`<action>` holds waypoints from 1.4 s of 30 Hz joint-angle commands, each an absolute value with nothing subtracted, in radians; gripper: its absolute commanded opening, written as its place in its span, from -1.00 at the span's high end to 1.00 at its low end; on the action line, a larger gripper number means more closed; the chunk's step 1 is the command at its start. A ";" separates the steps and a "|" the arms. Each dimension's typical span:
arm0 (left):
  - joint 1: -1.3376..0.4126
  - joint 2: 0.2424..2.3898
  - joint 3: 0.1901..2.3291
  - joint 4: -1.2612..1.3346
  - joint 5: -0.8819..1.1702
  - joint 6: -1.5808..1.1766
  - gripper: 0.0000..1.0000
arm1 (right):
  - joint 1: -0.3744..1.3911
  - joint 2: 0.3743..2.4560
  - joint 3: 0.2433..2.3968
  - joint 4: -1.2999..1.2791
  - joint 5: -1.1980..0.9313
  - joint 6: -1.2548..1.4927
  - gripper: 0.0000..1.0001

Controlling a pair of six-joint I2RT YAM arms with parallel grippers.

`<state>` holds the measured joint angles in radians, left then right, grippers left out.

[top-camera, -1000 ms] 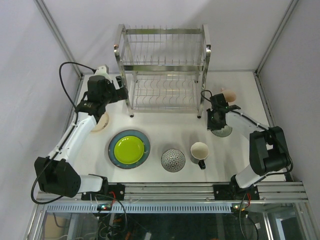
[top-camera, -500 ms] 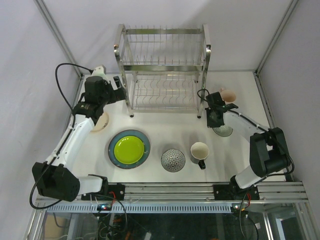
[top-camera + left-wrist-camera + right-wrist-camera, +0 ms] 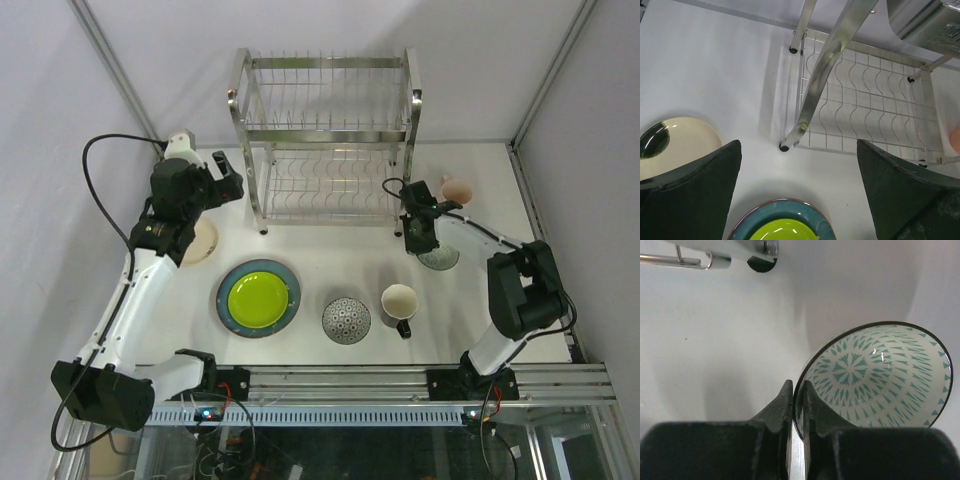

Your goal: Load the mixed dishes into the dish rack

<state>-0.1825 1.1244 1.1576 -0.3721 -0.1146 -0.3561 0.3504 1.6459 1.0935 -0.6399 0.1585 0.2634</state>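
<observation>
White surface [image 3: 330, 250]: right end effector [image 3: 796, 390] clamps saucer [image 3: 875, 375] rim, left end effector [image 3: 797, 145] open; lift level, clear of dish rack [image 3: 325, 140] post.

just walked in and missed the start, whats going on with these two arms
The two arms are loading dishes into the dish rack, and no dish is in it yet. The right gripper is shut on the rim of the small patterned saucer, just right of the rack's front right post. The left gripper is open and holds nothing, hovering by the rack's front left corner near the cream plate. The lime-green plate on the blue-grey plate, the patterned bowl, the cream mug and the pink mug sit untouched on the table.
</observation>
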 commanded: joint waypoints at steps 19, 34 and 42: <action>-0.174 1.157 1.122 -0.303 -0.087 -0.349 -0.99 | 0.413 1.746 1.120 -0.691 0.401 0.282 1.00; -0.171 1.112 1.107 -0.328 -0.098 -0.359 -0.99 | 0.446 1.535 1.277 -0.754 0.028 0.278 1.00; -0.170 1.129 1.186 -0.377 -0.096 -0.319 -0.99 | 0.475 1.541 1.376 -0.639 -0.519 0.530 1.00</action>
